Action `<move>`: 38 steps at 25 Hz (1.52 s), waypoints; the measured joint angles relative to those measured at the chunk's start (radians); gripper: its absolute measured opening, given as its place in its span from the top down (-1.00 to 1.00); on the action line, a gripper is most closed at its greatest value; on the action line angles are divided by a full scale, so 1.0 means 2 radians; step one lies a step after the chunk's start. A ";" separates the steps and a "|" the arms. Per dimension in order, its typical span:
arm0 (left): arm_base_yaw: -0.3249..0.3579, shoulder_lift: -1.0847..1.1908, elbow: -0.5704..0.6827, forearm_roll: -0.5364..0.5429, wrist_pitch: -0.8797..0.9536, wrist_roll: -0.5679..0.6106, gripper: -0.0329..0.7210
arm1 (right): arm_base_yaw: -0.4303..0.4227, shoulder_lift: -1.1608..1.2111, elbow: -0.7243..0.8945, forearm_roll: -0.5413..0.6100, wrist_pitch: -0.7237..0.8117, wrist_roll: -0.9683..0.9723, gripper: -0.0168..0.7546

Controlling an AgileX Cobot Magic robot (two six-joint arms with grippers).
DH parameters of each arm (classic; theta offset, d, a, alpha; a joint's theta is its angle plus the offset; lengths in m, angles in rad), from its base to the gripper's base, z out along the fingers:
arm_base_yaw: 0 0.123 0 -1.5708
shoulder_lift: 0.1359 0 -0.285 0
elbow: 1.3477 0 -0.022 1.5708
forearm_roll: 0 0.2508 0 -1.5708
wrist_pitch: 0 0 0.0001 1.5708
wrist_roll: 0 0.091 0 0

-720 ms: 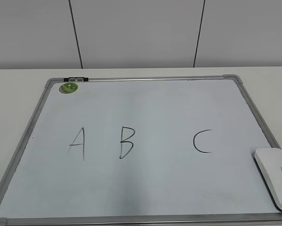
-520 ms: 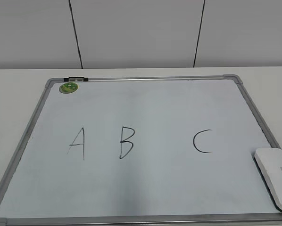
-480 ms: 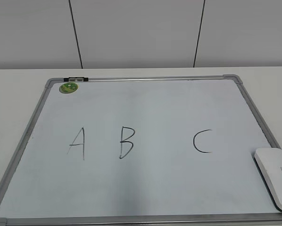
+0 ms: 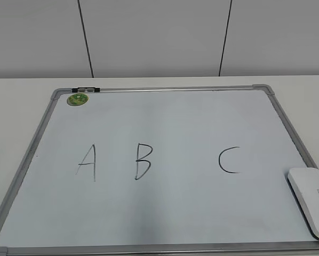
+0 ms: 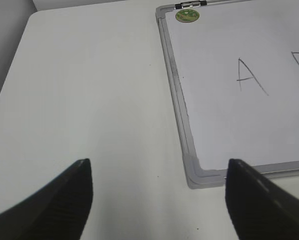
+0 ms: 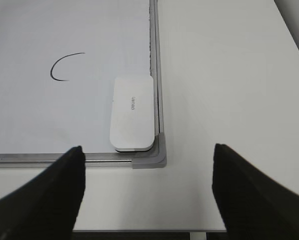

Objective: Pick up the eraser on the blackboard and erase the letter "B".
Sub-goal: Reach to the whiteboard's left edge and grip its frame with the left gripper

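Left gripper (image 5: 158,192): jaws spread wide, nothing between them; it hangs over bare table off the board's near-left corner cap — seen only in the left wrist view.
Table (image 4: 13,101): white, flat; it carries the board and shows bare on both sides of it.
Blackboard (image 4: 26,162): white surface in a grey frame with rounded corner caps, lying flat on the table.
Green magnet (image 4: 77,98): round, on the board surface at the far-left corner, just below the frame.
Black clip (image 4: 85,89): on the far frame rail, just above the magnet.
Letter "A" (image 4: 88,161): left of centre, well apart from the magnet.
Letter "B" (image 4: 142,161): near the board's middle, between "A" and "C"; strokes whole, nothing over or beside it.
Letter "C" (image 4: 229,160): right of centre, between "B" and the eraser.
Eraser (image 4: 311,198): flat white block lying on the board surface in the near-right corner, long side just beside the right frame rail, small grey print on top; nothing touches it.
Right gripper (image 6: 147,192): jaws wide apart and empty, hanging near the board's near-right corner, with the eraser ahead of the gap — not shown in the exterior view.
Wall (image 4: 154,37): pale panels with dark vertical seams behind the table's far edge.
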 joint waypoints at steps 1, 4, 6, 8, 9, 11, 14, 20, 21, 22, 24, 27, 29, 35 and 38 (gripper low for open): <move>0.000 0.003 -0.002 0.000 0.000 0.000 -0.70 | 0.000 0.000 0.000 0.000 0.000 0.000 -0.56; 0.000 0.033 -0.020 0.000 -0.003 0.000 -0.69 | 0.000 0.000 0.000 0.000 0.000 0.000 -0.56; 0.000 0.077 -0.028 -0.001 -0.008 0.000 -0.68 | 0.000 0.000 0.000 0.000 0.000 0.000 -0.56; 0.000 0.124 -0.034 -0.006 -0.017 0.000 -0.67 | 0.000 0.000 0.000 0.000 0.000 0.000 -0.56; 0.000 0.149 -0.035 -0.012 -0.024 0.000 -0.66 | 0.000 0.000 0.000 0.000 0.000 0.000 -0.56; 0.000 0.194 -0.037 -0.027 -0.055 0.000 -0.64 | 0.000 0.000 0.000 0.000 0.000 0.000 -0.56; 0.000 0.268 -0.039 -0.044 -0.104 0.000 -0.59 | 0.000 0.000 0.000 0.000 0.000 0.000 -0.56; 0.000 0.419 -0.063 -0.049 -0.152 0.000 -0.47 | 0.000 0.000 0.000 0.000 0.000 0.000 -0.56; 0.000 0.445 -0.072 -0.049 -0.158 0.000 -0.47 | 0.000 0.000 0.000 0.000 0.000 0.000 -0.56; 0.000 0.468 -0.080 -0.049 -0.165 0.002 -0.46 | 0.000 0.000 0.000 0.000 0.000 0.000 -0.56; 0.000 0.520 -0.103 -0.050 -0.172 0.011 -0.45 | 0.000 0.000 0.000 0.000 0.000 0.000 -0.56; 0.000 0.592 -0.145 -0.051 -0.175 0.016 -0.45 | 0.000 0.000 0.000 0.000 0.000 0.000 -0.56; 0.000 0.638 -0.174 -0.052 -0.175 0.016 -0.45 | 0.000 0.000 0.000 0.000 0.000 0.000 -0.56; 0.000 0.775 -0.262 -0.055 -0.148 0.017 -0.36 | 0.000 0.000 0.000 0.000 0.000 0.000 -0.56; 0.000 0.829 -0.295 -0.058 -0.143 0.018 -0.21 | 0.000 0.000 0.000 0.000 0.000 0.000 -0.56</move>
